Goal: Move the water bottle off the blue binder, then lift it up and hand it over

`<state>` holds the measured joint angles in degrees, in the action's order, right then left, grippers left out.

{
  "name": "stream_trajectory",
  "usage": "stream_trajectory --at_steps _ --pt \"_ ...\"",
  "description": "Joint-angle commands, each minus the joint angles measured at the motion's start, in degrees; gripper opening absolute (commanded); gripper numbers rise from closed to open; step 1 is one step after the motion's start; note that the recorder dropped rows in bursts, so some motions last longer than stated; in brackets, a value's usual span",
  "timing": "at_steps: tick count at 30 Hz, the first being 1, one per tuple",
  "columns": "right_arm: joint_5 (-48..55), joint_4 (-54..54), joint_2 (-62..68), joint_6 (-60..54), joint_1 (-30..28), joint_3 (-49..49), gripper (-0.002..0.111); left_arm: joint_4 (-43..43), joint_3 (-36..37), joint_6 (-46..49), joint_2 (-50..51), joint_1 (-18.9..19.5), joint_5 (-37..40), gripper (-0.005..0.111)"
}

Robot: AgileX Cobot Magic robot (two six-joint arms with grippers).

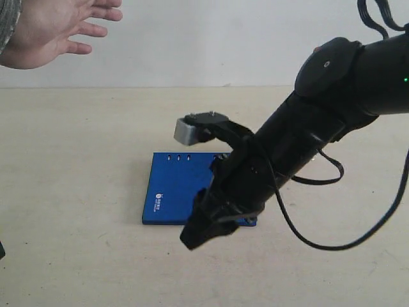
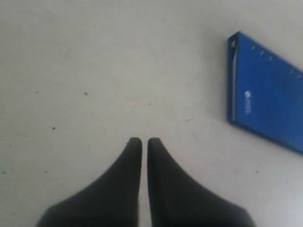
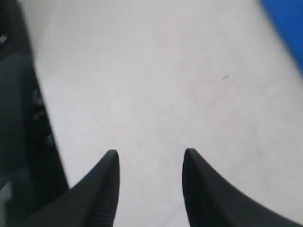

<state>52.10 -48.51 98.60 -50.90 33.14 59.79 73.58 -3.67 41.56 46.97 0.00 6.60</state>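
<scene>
Dark-blue binder (image 1: 176,188), flat, white corner logo (image 1: 159,203), small edge slots (image 1: 179,157)

Soft, even light, faint shadows; the right wrist view blurs the blue binder (image 3: 289,21).

Glossy blue binder (image 1: 179,192) on a matt, lightly speckled table (image 1: 77,211).

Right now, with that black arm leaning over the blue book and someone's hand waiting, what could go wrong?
1. The blue binder lies flat on the table, with the open, empty right gripper in the air, clear of it; the gripper may just push it along.
2. No bottle shows in any view; if one stands behind the arm, it could get knocked.
3. The person's hand is far off, so a long carry could loosen a thin grip.
</scene>
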Motion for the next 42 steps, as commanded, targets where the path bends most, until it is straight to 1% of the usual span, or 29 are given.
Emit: stream_trajectory --at_steps 1,2,4,6,9,10,12,14,16,18,19,20,22,24,26,27,28,30,33,36,38,40,41,42 --pt "-3.6 0.7 -0.3 2.6 0.1 2.9 0.039 -4.1 -5.3 5.6 14.1 -0.1 -0.6 0.005" --pt "-2.4 0.7 -0.3 2.5 0.1 3.3 0.044 -4.1 -6.8 6.0 17.2 -0.1 -0.1 0.005" --pt "-0.8 1.0 -0.2 2.4 0.1 3.8 0.059 -4.1 -9.8 7.6 22.5 -0.1 0.9 0.005" --pt "-0.2 3.1 -0.2 2.3 0.1 3.8 0.069 -4.1 -12.1 9.2 25.9 -0.1 -0.2 0.005" --pt "0.0 9.4 -0.2 2.9 0.1 3.8 0.068 -4.1 -14.4 11.6 28.3 -0.1 -5.2 0.005" --pt "-0.3 12.1 -0.2 3.0 0.1 3.8 0.066 -4.1 -14.6 12.2 28.4 -0.1 -7.6 0.005" --pt "-2.0 17.5 -0.2 3.3 0.1 3.8 0.066 -4.1 -14.7 12.0 28.0 -0.1 -10.1 0.005" --pt "-5.5 22.4 0.0 6.7 0.1 3.8 0.066 -4.1 -14.7 12.0 27.4 -0.1 -8.9 0.005" --pt "-10.5 26.9 1.4 14.5 0.1 3.8 0.066 -4.1 -14.7 12.0 27.3 -0.1 -5.6 0.005" --pt "-14.0 28.6 3.7 21.3 0.1 3.8 0.066 -4.1 -15.3 12.0 28.3 -0.1 -2.0 0.005" --pt "-15.5 28.6 5.0 24.0 0.1 3.8 0.066 -4.1 -16.0 12.0 29.0 -0.1 0.7 0.007" --pt "-16.8 28.6 6.0 25.4 0.1 3.8 0.066 -4.1 -16.9 12.0 29.6 -0.1 3.2 0.010" --pt "-20.7 28.4 7.8 30.3 0.1 3.8 0.066 -3.5 -19.3 12.0 31.4 -0.1 8.8 0.022" --pt "-24.8 28.4 8.6 38.8 0.1 3.8 0.066 -2.8 -21.7 12.1 33.1 -0.1 12.5 0.038" --pt "-27.6 28.4 8.7 47.2 -0.1 3.8 0.066 -0.9 -23.3 12.5 34.3 -0.1 14.1 0.054" --pt "-28.9 28.4 8.7 50.9 -0.2 3.8 0.066 -0.3 -24.1 12.5 34.7 -0.1 14.2 0.060" --pt "-29.8 28.2 8.7 53.4 -0.6 3.8 0.066 0.1 -24.7 12.5 35.1 -0.1 14.2 0.064" --pt "-30.4 28.1 8.8 57.5 -1.9 3.8 0.066 0.5 -25.3 12.7 35.9 -0.1 14.2 0.066" --pt "-28.7 26.9 8.8 58.9 -4.2 3.8 0.066 0.8 -25.7 12.9 36.7 -0.1 14.7 0.066" --pt "-25.9 26.4 8.8 56.3 -6.8 3.8 0.066 4.1 -25.7 16.5 37.7 -0.1 16.1 0.066" --pt "-22.4 25.7 8.8 54.2 -8.9 3.8 0.066 11.2 -25.7 23.5 38.9 -0.1 17.4 0.066" --pt "-19.1 21.7 8.8 47.0 -10.3 3.8 0.066 17.7 -25.7 30.1 39.9 -0.1 17.7 0.066" --pt "-18.5 19.5 8.9 41.8 -10.6 3.8 0.066 22.7 -25.7 33.0 40.4 -0.1 17.6 0.066" --pt "-18.5 18.3 8.9 39.8 -10.8 3.8 0.066 25.7 -25.7 35.1 40.9 -0.1 17.6 0.066"
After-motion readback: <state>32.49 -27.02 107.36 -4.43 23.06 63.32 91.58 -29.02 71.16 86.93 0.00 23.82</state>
